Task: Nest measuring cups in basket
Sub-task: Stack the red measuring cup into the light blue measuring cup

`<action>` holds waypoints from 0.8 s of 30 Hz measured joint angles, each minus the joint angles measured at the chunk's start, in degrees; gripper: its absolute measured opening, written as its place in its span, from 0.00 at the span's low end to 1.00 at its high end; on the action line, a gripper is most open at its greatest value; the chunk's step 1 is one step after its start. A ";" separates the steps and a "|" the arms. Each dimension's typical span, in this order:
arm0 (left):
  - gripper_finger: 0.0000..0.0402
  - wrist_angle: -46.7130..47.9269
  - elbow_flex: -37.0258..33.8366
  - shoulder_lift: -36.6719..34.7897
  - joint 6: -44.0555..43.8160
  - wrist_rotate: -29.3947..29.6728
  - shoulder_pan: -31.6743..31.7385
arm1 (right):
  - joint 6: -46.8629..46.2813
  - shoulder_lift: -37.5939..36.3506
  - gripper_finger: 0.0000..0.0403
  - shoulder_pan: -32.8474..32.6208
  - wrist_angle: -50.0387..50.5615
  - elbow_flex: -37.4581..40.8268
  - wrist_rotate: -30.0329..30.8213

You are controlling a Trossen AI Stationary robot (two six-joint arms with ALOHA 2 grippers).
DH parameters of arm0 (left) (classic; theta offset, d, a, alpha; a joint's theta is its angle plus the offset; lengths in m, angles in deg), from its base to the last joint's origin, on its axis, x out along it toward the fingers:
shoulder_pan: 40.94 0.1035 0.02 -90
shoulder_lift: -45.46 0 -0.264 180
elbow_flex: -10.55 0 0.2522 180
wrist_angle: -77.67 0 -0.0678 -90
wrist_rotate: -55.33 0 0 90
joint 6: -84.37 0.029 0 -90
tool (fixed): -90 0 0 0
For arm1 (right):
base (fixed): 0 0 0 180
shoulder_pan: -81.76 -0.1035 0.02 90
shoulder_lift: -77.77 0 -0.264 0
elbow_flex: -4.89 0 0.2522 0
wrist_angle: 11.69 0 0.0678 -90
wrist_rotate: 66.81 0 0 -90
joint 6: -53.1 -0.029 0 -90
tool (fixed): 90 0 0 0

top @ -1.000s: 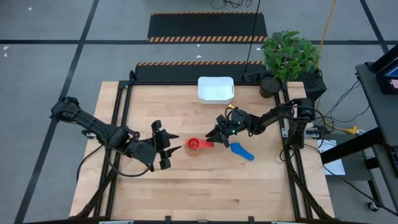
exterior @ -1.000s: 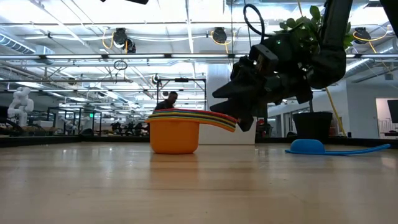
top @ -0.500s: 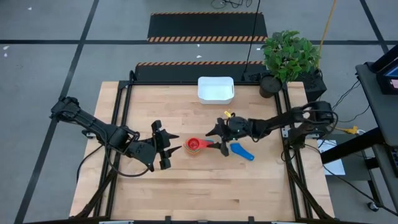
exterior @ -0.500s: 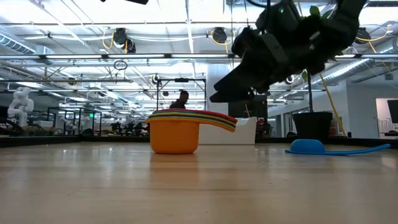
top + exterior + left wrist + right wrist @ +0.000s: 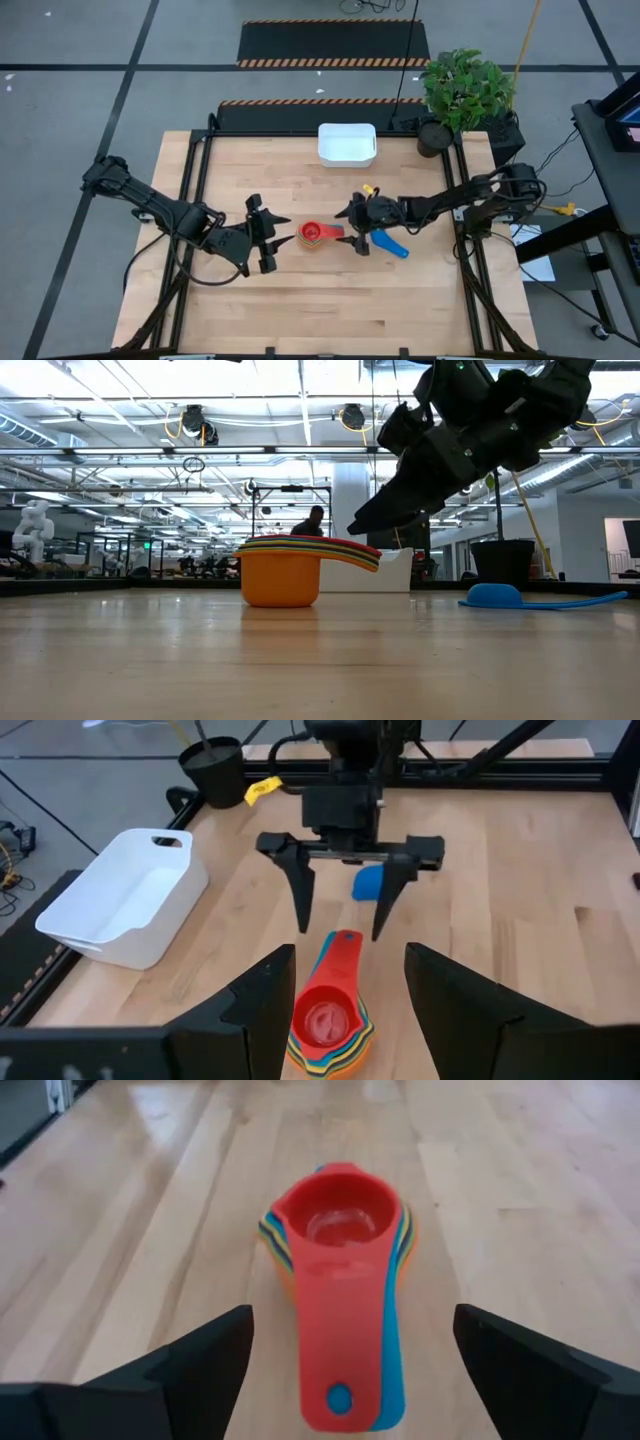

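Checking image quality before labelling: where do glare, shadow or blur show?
Low view: bright ceiling lights, the right gripper a dark silhouette against them. Right wrist view: a glossy highlight inside the red cup, near fingers soft. High view: even light.

Evenly and brightly lit from overhead, with long ceiling strip lights (image 5: 300, 400) glaring white in the low view. Only soft, short shadows on the pale wooden table (image 5: 330, 290). Sharp from above; slightly hazy across the far room at table height. Blurred dark fingers (image 5: 180, 1365) close to the right wrist lens, with a small glint inside the red cup (image 5: 345, 1220).
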 joint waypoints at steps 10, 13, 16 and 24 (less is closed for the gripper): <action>0.48 -0.04 0.00 0.00 0.05 0.02 0.09 | 3.48 5.95 0.84 0.15 -0.16 -1.47 0.40; 0.48 -0.04 0.00 0.00 0.07 0.02 0.09 | 4.79 6.52 0.83 0.15 1.04 -2.95 1.17; 0.48 0.00 0.00 0.00 0.30 0.03 0.09 | 5.86 6.61 0.80 0.15 3.63 -3.65 1.23; 0.48 0.00 0.00 0.00 0.30 0.02 0.09 | 7.41 6.61 0.59 0.45 5.83 -3.93 1.23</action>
